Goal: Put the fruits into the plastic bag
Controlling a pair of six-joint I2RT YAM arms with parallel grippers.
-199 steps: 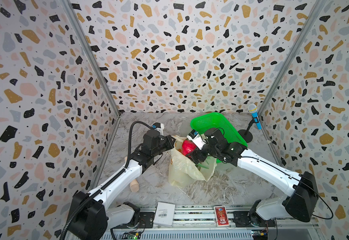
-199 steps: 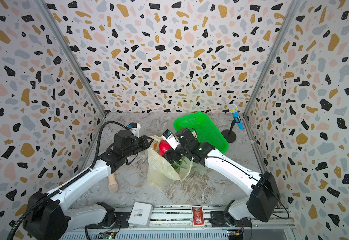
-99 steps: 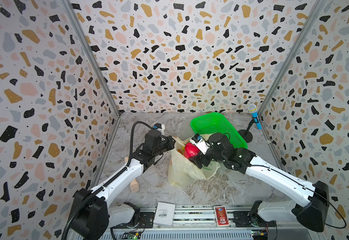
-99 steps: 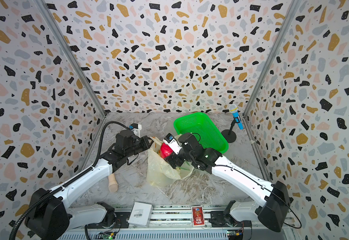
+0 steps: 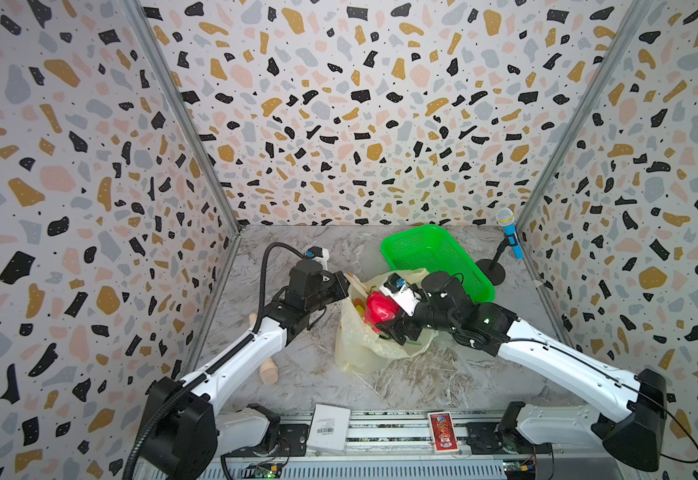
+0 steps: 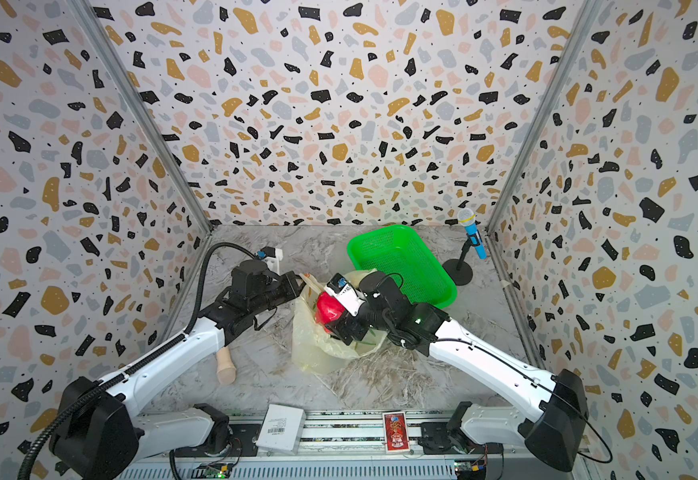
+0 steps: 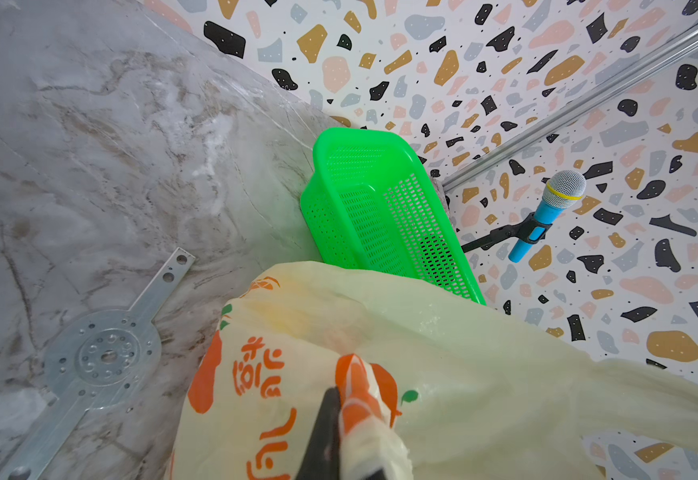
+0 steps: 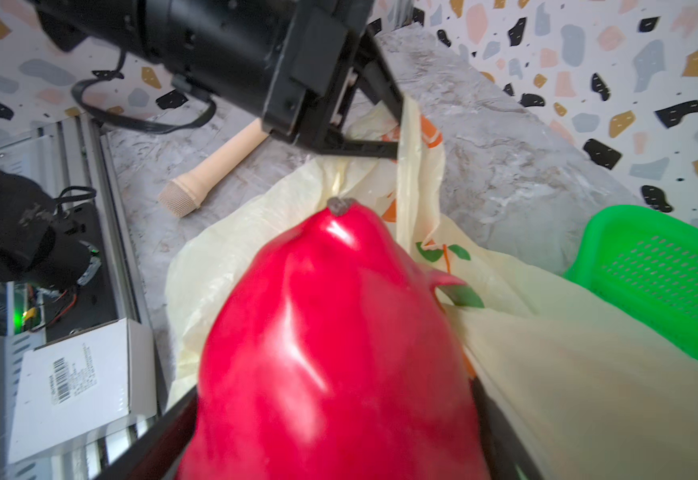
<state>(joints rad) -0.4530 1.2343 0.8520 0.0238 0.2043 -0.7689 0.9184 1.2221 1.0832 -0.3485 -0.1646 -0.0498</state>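
We see the left tool (image 5: pixel 346 286) clamped tight on a twisted, orange-printed handle of the plastic bag (image 5: pixel 360 349), holding that side of the mouth up. In the left wrist view only one black finger (image 7: pixel 325 419) shows. It is cut off by the frame edge, with the handle pressed against it.

The right tool (image 5: pixel 382 319) is spread wide around a red fruit (image 5: pixel 377 304). The fruit is gripped between its fingers over the bag's open mouth, just across from the left tool's tip. In the right wrist view the red fruit (image 8: pixel 330 345) fills the lower middle of the frame and is blurred, so it hides the bag's inside. The right tool's fingers (image 8: pixel 164 432) appear there only as dark slivers on either side of it.

Beside the fruit, in a top view, we make out yellow and orange shapes (image 5: pixel 357 306) inside the bag, too covered to name. We cannot tell whether the red fruit touches the film.

Behind the right tool's wrist a green basket (image 5: pixel 434 257) stands on the bench (image 5: pixel 297 386), its near corner hidden by the arm. Nearer to us than the left tool, beside its arm, lies a beige microphone (image 5: pixel 268 369), its far end hidden under the arm.
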